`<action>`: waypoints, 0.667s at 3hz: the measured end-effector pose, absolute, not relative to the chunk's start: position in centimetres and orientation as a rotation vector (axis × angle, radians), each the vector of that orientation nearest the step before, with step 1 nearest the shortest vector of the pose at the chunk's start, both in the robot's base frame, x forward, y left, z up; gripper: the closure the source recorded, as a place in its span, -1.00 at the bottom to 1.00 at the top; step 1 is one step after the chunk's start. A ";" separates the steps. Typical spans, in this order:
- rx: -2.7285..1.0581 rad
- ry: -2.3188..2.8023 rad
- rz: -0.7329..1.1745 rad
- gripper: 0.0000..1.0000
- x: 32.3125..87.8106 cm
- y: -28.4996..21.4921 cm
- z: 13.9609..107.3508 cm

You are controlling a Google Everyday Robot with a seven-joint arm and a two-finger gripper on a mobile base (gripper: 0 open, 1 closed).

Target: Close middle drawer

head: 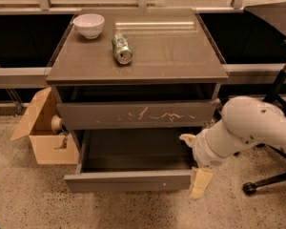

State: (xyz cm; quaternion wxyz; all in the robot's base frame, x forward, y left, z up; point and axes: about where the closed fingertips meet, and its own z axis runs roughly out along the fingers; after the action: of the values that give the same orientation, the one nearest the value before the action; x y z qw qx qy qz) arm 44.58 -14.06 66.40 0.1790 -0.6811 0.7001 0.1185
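- I read the middle drawer (126,181) as pulled well out of the cabinet (181,56), interior exposed, below the scratched drawer front (133,114).
- The gripper (194,160) sits at the right end of the middle drawer.
- Jaws released: the two pale fingers are spread apart and grasp nothing. The lower fingertip (200,184) hangs at the right corner of the drawer front.
- On the cabinet top: a white bowl (89,25) at rear left, and a can (122,49) lying on its side near it.
- A cardboard box (43,140) stands on the floor, left of the cabinet.
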 end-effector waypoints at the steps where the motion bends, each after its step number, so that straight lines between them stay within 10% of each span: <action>1: -1.972 1.962 0.355 -1.00 43.7 -14.1 60.5; 2: -1.972 1.962 0.355 -1.00 43.7 -14.1 60.5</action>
State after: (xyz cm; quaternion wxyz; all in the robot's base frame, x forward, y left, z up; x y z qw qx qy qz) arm 43.70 -14.12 60.54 0.1677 -0.6931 0.6898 0.1249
